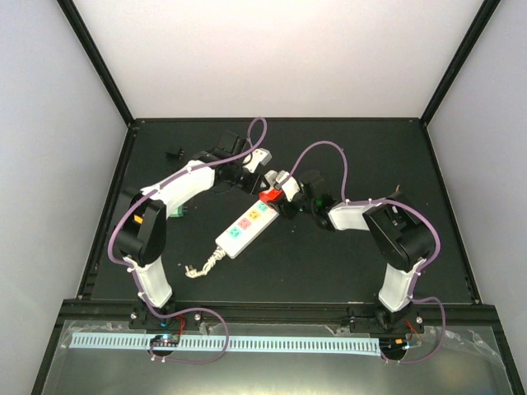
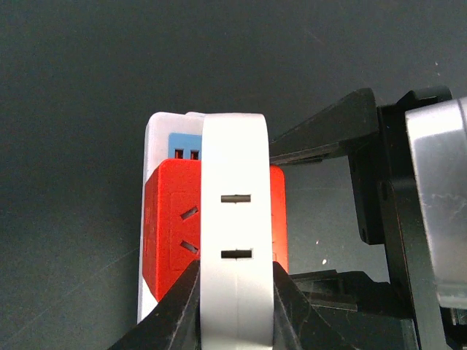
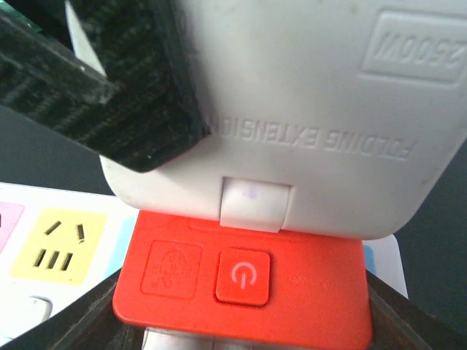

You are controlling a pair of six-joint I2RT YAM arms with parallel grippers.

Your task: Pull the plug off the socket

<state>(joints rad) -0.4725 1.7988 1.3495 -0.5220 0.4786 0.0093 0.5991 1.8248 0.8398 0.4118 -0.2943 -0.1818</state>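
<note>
Toward the back left of the counter (image 1: pixel 329 263) sits a small black object (image 1: pixel 174 152), well apart from everything else. Further right, the socket (image 1: pixel 245 224) lies flat and slantwise near the middle of the counter. Its white cord stub (image 1: pixel 206 265) curls at the near-left end, and its coloured faces run up toward the far right.

The left arm reaches over from the left, and the left pincer (image 2: pixel 235 292) is pinching the plug (image 2: pixel 235 168). Its dark fingers (image 2: pixel 179 306) press on both sides of the plug's white upper block. Below that block is a red base with a power button, seated in the far end of the socket, just past a blue outlet face. A yellow outlet face shows just beside the red base in the right wrist view.

From the right, the right pincer (image 3: pixel 244 321) meets the same end of the socket, with a dark finger on either side of the red base. It cannot be told whether those fingers squeeze anything or only flank it.
</note>
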